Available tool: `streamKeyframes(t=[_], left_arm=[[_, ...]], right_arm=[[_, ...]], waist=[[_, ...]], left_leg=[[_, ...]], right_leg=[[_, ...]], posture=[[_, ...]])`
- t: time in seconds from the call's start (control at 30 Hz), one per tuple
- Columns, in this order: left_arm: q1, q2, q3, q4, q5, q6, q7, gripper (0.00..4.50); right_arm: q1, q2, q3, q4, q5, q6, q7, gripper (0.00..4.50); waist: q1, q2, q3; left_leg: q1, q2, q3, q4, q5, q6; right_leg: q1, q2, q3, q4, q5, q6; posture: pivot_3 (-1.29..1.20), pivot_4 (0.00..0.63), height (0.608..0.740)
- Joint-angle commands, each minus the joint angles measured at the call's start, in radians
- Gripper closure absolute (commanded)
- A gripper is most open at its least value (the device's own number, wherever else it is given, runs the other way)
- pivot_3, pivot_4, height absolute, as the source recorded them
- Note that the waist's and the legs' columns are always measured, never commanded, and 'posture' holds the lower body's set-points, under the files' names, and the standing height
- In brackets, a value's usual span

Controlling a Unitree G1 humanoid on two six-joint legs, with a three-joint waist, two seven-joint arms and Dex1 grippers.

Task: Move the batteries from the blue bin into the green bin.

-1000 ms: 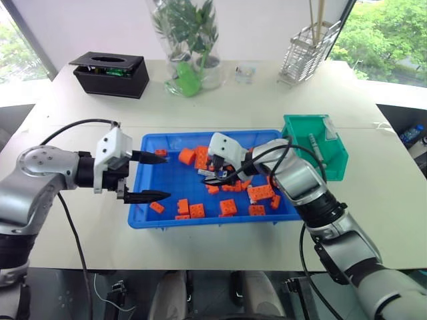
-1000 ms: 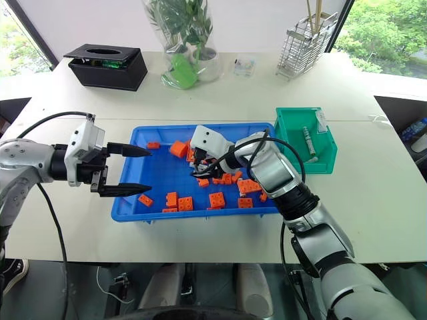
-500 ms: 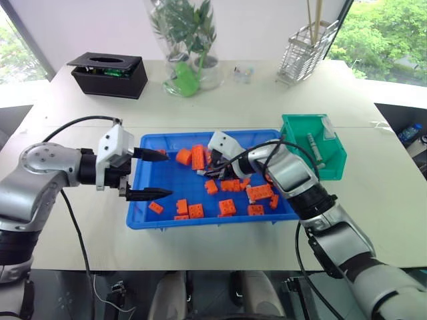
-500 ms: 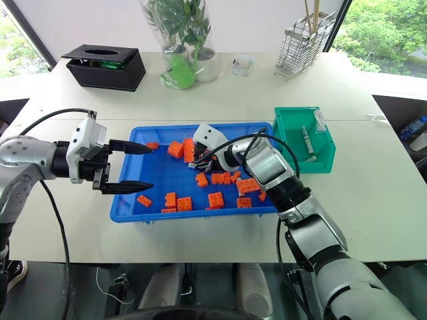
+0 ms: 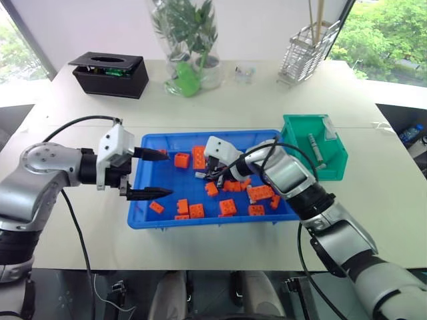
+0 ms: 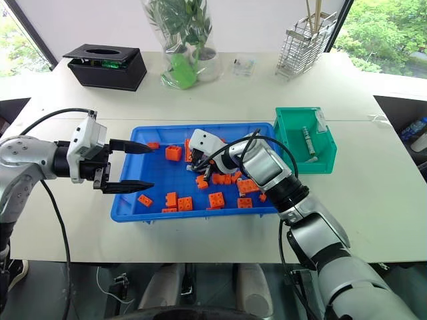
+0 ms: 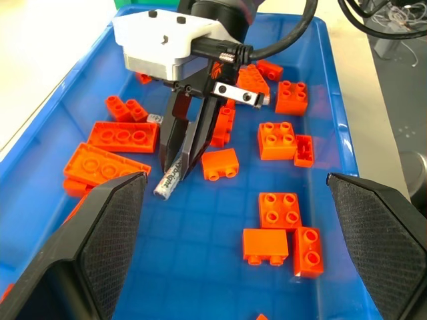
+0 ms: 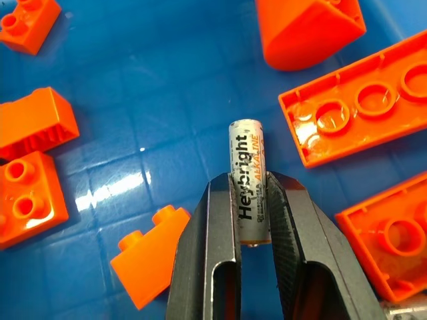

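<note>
The blue bin (image 5: 213,222) lies in the middle of the table with several orange bricks (image 5: 227,207) in it. My right gripper (image 5: 204,175) reaches down into its middle and is shut on a silver battery (image 8: 247,175). The battery (image 7: 169,181) hangs tilted, its lower end close to the bin floor. My left gripper (image 5: 167,175) hovers open over the bin's left end, level and pointing toward the right gripper, with nothing between its fingers. To the right of the blue bin stands the green bin (image 5: 303,121) with more than one battery (image 5: 315,149) inside.
At the back of the table stand a black box (image 5: 110,73), a plant in a clear vase (image 5: 190,47) and a wire basket (image 5: 307,53). Orange bricks crowd close around the right gripper. The table edge runs just in front of the blue bin.
My right gripper has closed on the battery and shifted slightly left in the bin. A few bricks near it have been pushed aside. The left arm has kept still.
</note>
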Motion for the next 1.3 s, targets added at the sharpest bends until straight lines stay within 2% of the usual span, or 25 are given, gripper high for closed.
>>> streamKeyframes(t=[0.03, 0.13, 0.3, 0.43, 0.47, 0.53, 0.57, 0.7, 0.83, 1.03, 1.23, 1.27, 1.3], left_arm=[[-0.001, -0.015, 0.006, -0.027, -0.008, -0.008, 0.012, 0.00], [0.012, -0.033, 0.007, -0.033, -0.008, -0.010, 0.026, 0.00], [0.006, -0.055, 0.005, -0.005, 0.001, -0.017, 0.038, 0.00], [-0.015, -0.069, -0.005, 0.024, 0.009, -0.023, 0.039, 0.00], [-0.020, -0.073, -0.007, 0.030, 0.011, -0.025, 0.037, 0.00], [-0.040, -0.083, -0.022, 0.047, 0.021, -0.032, 0.031, 0.00], [-0.047, -0.087, -0.027, 0.053, 0.025, -0.035, 0.029, 0.00], [-0.084, -0.098, -0.043, 0.080, 0.034, -0.041, 0.021, 0.00], [-0.093, -0.100, -0.043, 0.078, 0.034, -0.037, 0.019, 0.00], [-0.075, -0.093, -0.043, 0.061, 0.033, -0.035, 0.010, 0.00], [-0.081, -0.100, -0.051, 0.047, 0.038, -0.032, 0.019, 0.00], [-0.082, -0.099, -0.050, 0.043, 0.036, -0.029, 0.021, 0.00], [-0.081, -0.097, -0.047, 0.037, 0.033, -0.026, 0.024, 0.00]], right_arm=[[-0.052, -0.064, -0.199, -0.159, 0.114, 0.110, 0.014, 4.42], [-0.077, -0.175, -0.361, -0.219, 0.187, 0.218, 0.008, 4.42], [0.017, -0.470, -0.560, -0.169, 0.194, 0.238, -0.016, 4.42], [0.134, -0.553, -0.630, -0.122, 0.182, 0.198, -0.084, 4.42], [0.153, -0.555, -0.641, -0.120, 0.182, 0.188, -0.101, 4.42], [0.194, -0.528, -0.654, -0.147, 0.202, 0.186, -0.131, 3.38], [0.206, -0.518, -0.657, -0.157, 0.211, 0.187, -0.142, 3.01], [0.189, -0.486, -0.651, -0.165, 0.227, 0.186, -0.185, 1.02], [0.141, -0.493, -0.619, -0.180, 0.266, 0.155, -0.147, 1.02], [0.118, -0.439, -0.418, -0.311, 0.319, 0.110, -0.027, 1.02], [0.110, -0.302, -0.220, -0.249, 0.256, 0.066, -0.058, 1.02], [0.108, -0.287, -0.201, -0.239, 0.243, 0.068, -0.070, 0.49], [0.104, -0.268, -0.190, -0.228, 0.236, 0.082, -0.090, 0.23]], waist=[[0.003, 0.000, 0.000], [0.007, 0.000, 0.000], [0.016, -0.001, 0.000], [0.001, -0.001, 0.000], [-0.005, -0.001, 0.000], [-0.011, 0.000, 0.001], [-0.013, 0.000, 0.001], [-0.016, 0.000, 0.001], [-0.013, 0.000, 0.001], [-0.014, 0.000, 0.001], [-0.003, 0.000, 0.001], [-0.001, -0.001, 0.001], [0.004, -0.001, 0.001]], left_leg=[[0.000, 0.000, 0.000, 0.000, 0.000, 0.000], [-0.001, 0.000, -0.002, 0.000, 0.000, 0.000], [-0.001, -0.001, -0.002, 0.000, 0.000, 0.000], [-0.001, -0.001, 0.000, -0.001, 0.000, 0.001], [0.000, 0.000, 0.000, -0.001, -0.001, 0.001], [0.001, 0.000, 0.000, -0.001, 0.000, 0.001], [0.001, 0.000, 0.000, -0.001, 0.000, 0.001], [0.001, 0.000, -0.001, -0.001, 0.000, 0.001], [0.000, -0.001, -0.001, -0.001, 0.000, 0.001], [0.000, 0.000, -0.002, -0.001, -0.001, 0.001], [0.000, 0.000, -0.002, 0.000, -0.001, 0.001], [0.000, 0.000, -0.002, 0.000, -0.001, 0.001], [-0.001, 0.000, -0.002, 0.000, -0.001, 0.001]], right_leg=[[0.000, 0.000, 0.000, 0.000, 0.000, 0.000], [0.000, -0.001, 0.000, 0.000, 0.001, 0.001], [0.001, -0.003, -0.001, -0.004, -0.001, -0.001], [0.002, -0.002, -0.001, -0.006, -0.001, -0.001], [0.002, -0.002, -0.001, -0.006, -0.001, -0.001], [0.001, -0.001, 0.001, -0.005, -0.001, -0.001], [0.000, -0.001, 0.001, -0.003, 0.000, -0.001], [0.000, 0.000, 0.001, -0.003, 0.000, 0.000], [0.000, -0.001, 0.001, -0.003, 0.000, 0.001], [0.000, 0.000, 0.001, -0.003, 0.000, 0.001], [0.000, 0.000, 0.001, -0.003, 0.000, 0.001], [0.000, 0.000, 0.001, -0.003, 0.000, 0.000], [0.000, -0.001, 0.001, -0.003, 0.000, 0.000]], posture=[[0.00, 0.150, 0.736], [0.00, 0.150, 0.736], [0.00, 0.150, 0.736], [0.00, 0.150, 0.736], [0.00, 0.150, 0.736], [0.00, 0.150, 0.736], [0.00, 0.150, 0.736], [0.00, 0.150, 0.736], [0.00, 0.150, 0.736], [0.00, 0.150, 0.736], [0.00, 0.150, 0.736], [0.00, 0.150, 0.736], [0.00, 0.150, 0.736]])
